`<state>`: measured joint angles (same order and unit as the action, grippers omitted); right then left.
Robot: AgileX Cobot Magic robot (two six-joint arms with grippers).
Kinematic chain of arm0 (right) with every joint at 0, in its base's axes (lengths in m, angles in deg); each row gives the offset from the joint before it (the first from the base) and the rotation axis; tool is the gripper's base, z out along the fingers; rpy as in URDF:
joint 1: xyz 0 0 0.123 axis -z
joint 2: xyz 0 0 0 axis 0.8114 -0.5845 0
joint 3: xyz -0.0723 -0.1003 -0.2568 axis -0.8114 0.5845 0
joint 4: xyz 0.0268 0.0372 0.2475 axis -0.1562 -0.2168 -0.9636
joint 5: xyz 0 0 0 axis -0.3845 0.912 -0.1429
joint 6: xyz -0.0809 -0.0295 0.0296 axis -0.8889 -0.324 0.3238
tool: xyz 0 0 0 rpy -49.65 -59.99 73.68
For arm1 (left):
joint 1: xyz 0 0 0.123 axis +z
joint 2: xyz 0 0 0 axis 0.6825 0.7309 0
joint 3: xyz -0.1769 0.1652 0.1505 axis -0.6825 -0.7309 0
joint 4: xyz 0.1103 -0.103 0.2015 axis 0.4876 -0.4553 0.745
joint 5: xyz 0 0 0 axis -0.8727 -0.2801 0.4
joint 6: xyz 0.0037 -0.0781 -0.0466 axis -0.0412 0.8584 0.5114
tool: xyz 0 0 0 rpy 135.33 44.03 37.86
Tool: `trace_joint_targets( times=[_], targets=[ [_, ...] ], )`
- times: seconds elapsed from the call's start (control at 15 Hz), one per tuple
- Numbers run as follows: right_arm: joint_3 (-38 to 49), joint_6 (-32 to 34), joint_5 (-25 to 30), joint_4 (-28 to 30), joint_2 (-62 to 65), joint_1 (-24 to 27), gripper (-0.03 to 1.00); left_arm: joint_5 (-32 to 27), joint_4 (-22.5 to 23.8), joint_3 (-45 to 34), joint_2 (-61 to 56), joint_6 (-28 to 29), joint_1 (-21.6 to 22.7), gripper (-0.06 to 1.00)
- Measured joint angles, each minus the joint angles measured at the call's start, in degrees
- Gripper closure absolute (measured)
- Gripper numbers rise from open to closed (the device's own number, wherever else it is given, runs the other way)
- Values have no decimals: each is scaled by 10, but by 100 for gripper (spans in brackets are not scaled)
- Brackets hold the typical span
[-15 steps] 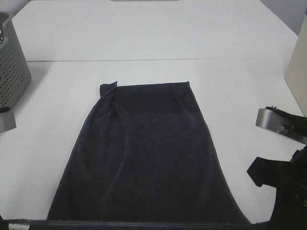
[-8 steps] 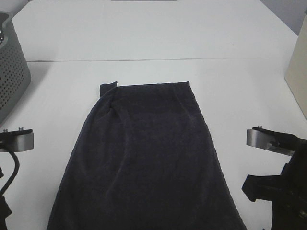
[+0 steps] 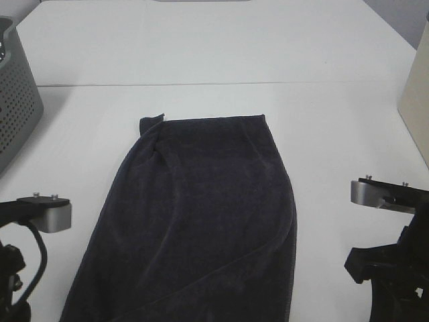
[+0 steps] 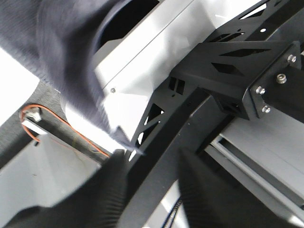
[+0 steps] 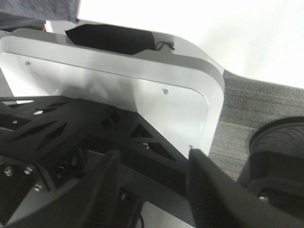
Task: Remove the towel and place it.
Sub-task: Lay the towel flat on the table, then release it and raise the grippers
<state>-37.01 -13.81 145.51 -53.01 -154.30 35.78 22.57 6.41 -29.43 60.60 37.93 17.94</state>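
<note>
Just one towel [image 3: 201, 215], one perforated basket [image 3: 17, 94] visible.

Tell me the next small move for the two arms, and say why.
The towel lies spread on the table, its near end past the bottom of the high view. The left gripper and right gripper stand open and empty, so nothing holds the cloth yet. The next move is probably to bring both inward to the near corners for a grip.

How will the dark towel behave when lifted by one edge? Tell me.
Probably floppy: the towel lies in soft folds, so it should drape. Its fuzzy pile likely grips well. Pushed, it would probably bunch rather than slide on the table.
</note>
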Motion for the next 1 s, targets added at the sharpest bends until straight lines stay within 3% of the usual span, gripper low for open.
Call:
trace_joint_targets(
  times=[0.07, 0.13, 0.2, 0.4, 0.73, 1.0],
  targets=[
    [0, 0, 0, 0, 0, 0, 49, 0, 0, 0, 0, 0, 0, 56],
    [0, 0, -2, -4, 0, 0, 42, 36, 1, 0, 1, 0, -62, 22],
    [0, 0, -6, -4, 0, 0, 41, 44, 2, 1, 1, 0, -78, 10],
    [-1, 17, -18, -4, 0, 0, 40, 29, 5, 38, 1, 0, -85, 1],
    [-38, 17, -46, 1, -1, 0, 40, 13, 13, 133, 1, 1, -85, 1],
    [-111, 12, -101, 12, -2, 27, 40, 13, 88, 217, 1, 55, -84, 1]
  ],
)
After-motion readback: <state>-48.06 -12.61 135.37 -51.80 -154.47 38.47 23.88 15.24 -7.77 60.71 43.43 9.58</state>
